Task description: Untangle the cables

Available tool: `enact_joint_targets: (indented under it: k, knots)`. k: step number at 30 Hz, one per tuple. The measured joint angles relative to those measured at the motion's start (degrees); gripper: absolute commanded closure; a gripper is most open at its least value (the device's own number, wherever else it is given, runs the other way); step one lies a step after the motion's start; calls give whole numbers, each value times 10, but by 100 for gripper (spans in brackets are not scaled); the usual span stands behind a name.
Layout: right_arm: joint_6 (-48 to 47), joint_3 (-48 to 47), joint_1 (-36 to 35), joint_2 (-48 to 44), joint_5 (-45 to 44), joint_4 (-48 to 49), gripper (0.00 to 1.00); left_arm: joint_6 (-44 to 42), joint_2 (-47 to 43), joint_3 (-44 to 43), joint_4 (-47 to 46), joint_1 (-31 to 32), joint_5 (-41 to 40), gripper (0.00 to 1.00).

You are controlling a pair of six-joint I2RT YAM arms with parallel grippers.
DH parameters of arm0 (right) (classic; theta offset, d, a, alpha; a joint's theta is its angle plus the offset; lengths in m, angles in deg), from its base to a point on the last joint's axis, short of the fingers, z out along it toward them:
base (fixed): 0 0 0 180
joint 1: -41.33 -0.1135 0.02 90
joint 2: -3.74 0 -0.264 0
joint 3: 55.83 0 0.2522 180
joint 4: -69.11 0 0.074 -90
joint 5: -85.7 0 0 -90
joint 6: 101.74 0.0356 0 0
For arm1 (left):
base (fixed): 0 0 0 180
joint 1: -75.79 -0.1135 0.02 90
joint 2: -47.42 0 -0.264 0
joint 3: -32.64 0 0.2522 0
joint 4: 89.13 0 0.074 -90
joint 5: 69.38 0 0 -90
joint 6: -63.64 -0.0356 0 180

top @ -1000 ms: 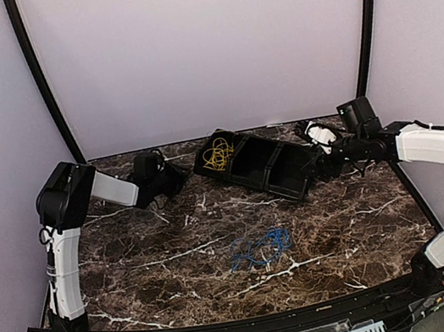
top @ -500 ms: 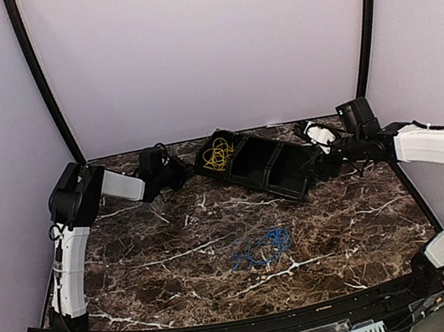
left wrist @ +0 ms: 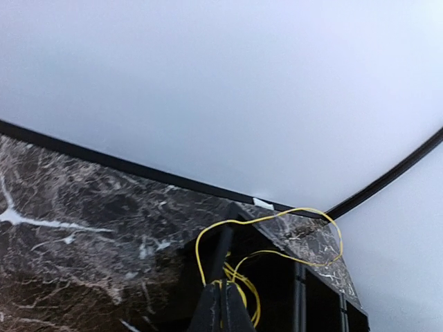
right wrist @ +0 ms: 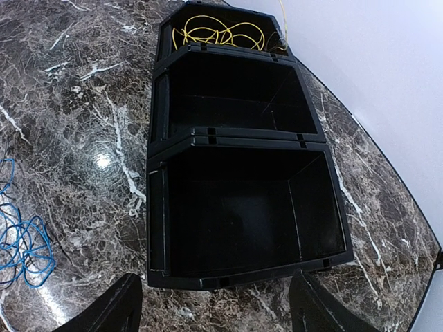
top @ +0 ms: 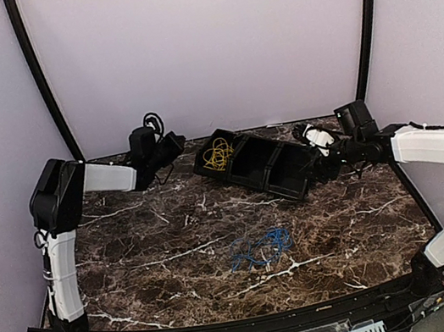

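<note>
One blue cable (top: pixel 260 248) lies central, table (top: pixel 131 234) edges distant.

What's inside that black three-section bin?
The yellow cable coils in the far section of the bin; the other two show only bare floor. That section's bottom is hidden by its wall.

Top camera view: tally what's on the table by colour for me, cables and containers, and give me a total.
yellow cable: 1
blue cable: 1
black tray, three compartments: 1
total: 3
</note>
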Motion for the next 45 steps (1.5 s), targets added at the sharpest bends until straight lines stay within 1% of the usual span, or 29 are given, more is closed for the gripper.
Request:
enact_joint_targets:
  k: [4,9,15,19,21,26,33,34,35,37,41,45]
  knots:
    - [0,1,0,0,0,0,26,-28,-12,0,-24,28,-4,100]
    - [-2,4,0,1,0,1,26,-37,-11,0,-22,52,-2,100]
    - [-6,6,0,4,1,1,26,-35,4,0,-22,63,2,100]
    - [-8,7,0,4,2,2,26,-17,28,0,-21,66,2,100]
    - [-9,8,0,6,2,2,26,-4,42,0,-20,66,3,97]
    - [-11,9,0,11,3,2,26,23,68,0,-16,67,7,82]
    - [-11,9,0,11,5,2,26,36,66,6,-21,71,9,67]
    - [-11,9,0,11,5,2,26,38,61,12,-23,73,8,60]
    - [-12,9,0,11,5,2,26,37,56,17,-20,74,6,57]
    - [-13,9,0,11,5,2,26,39,37,37,-14,80,0,50]
    - [-15,10,0,11,9,1,26,39,-14,84,4,91,-23,45]
    - [-20,10,0,11,22,-1,26,20,-87,144,25,103,-56,45]
